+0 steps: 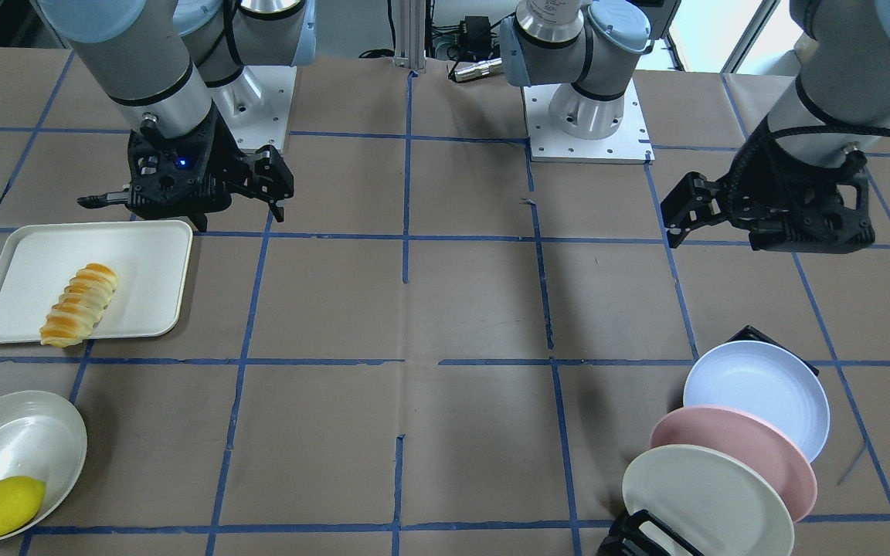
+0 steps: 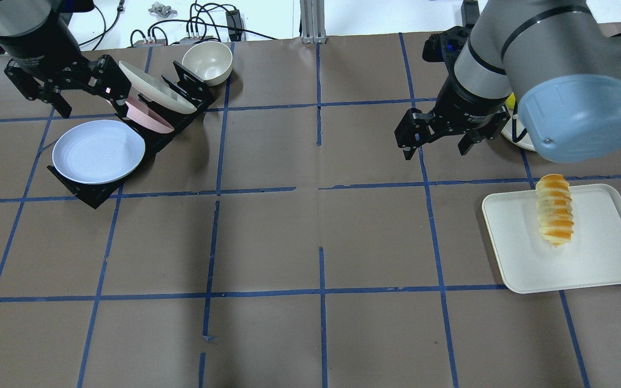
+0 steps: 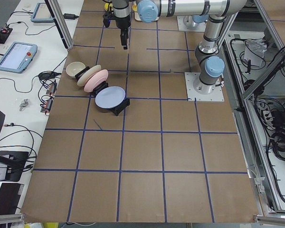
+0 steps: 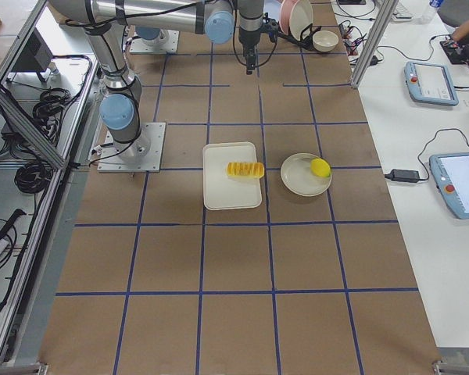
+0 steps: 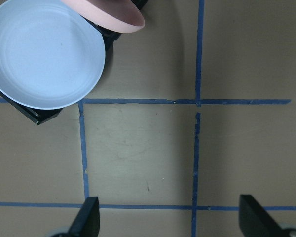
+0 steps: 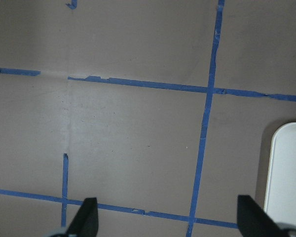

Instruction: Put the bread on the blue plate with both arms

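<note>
The bread (image 1: 79, 304) lies on a cream rectangular tray (image 1: 144, 262), also in the overhead view (image 2: 554, 209). The blue plate (image 2: 98, 151) leans nearly flat in the front slot of a black rack (image 2: 89, 196); it shows in the front view (image 1: 758, 398) and the left wrist view (image 5: 44, 54). My left gripper (image 2: 95, 105) is open and empty, hovering just beyond the rack; its fingertips (image 5: 86, 217) stand wide apart. My right gripper (image 2: 434, 151) is open and empty, above bare table beside the tray's far corner; the tray's edge (image 6: 286, 177) shows in its wrist view.
A pink plate (image 1: 738, 455) and a cream plate (image 1: 704, 502) stand in the same rack behind the blue one. A small cream bowl (image 2: 207, 62) sits past the rack. A yellow lemon (image 1: 5, 506) lies in a cream bowl (image 1: 28, 409) near the tray.
</note>
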You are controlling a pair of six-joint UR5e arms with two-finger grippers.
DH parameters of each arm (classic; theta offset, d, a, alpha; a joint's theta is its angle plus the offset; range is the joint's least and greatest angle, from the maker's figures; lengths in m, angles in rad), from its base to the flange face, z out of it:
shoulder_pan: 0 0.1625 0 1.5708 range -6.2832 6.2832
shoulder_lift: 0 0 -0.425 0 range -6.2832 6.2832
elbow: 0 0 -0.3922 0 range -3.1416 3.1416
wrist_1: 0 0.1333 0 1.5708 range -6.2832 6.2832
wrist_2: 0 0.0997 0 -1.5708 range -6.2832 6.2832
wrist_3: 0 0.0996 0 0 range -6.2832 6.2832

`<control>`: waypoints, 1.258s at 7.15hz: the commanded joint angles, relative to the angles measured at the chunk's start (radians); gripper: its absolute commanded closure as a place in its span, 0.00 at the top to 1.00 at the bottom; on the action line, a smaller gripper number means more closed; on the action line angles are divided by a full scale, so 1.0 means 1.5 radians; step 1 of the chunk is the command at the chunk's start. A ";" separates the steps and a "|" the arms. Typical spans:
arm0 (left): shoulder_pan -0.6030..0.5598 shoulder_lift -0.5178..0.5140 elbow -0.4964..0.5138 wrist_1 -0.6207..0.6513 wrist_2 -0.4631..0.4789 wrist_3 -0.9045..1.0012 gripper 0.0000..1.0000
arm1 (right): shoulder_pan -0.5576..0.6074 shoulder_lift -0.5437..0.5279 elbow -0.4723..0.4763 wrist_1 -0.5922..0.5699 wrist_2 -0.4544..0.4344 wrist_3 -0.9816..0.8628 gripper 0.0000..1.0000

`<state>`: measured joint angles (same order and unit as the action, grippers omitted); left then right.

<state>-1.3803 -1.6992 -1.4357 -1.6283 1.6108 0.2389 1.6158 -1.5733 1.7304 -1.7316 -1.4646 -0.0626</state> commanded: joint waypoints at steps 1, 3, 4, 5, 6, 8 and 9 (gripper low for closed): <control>0.084 -0.028 0.002 0.029 0.007 0.128 1.00 | 0.001 0.002 0.000 -0.001 0.000 -0.001 1.00; 0.149 -0.065 0.004 0.103 0.006 0.243 1.00 | -0.030 0.008 0.003 -0.029 -0.009 -0.053 1.00; 0.177 -0.104 0.004 0.162 0.006 0.299 1.00 | -0.074 0.008 0.020 -0.029 -0.008 -0.085 1.00; 0.206 -0.142 0.004 0.203 0.002 0.342 1.00 | -0.126 0.007 0.047 -0.034 -0.007 -0.126 1.00; 0.216 -0.170 0.004 0.231 -0.001 0.362 1.00 | -0.171 0.003 0.081 -0.074 -0.008 -0.177 1.00; 0.224 -0.243 0.004 0.306 -0.019 0.376 1.00 | -0.231 0.001 0.152 -0.152 -0.012 -0.252 1.00; 0.232 -0.266 0.005 0.310 -0.047 0.376 1.00 | -0.270 0.001 0.190 -0.189 -0.009 -0.294 1.00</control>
<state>-1.0461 -2.0454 -1.4291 -1.1953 1.5794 0.7951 1.2793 -1.5719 1.9466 -1.9433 -1.4811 -0.4265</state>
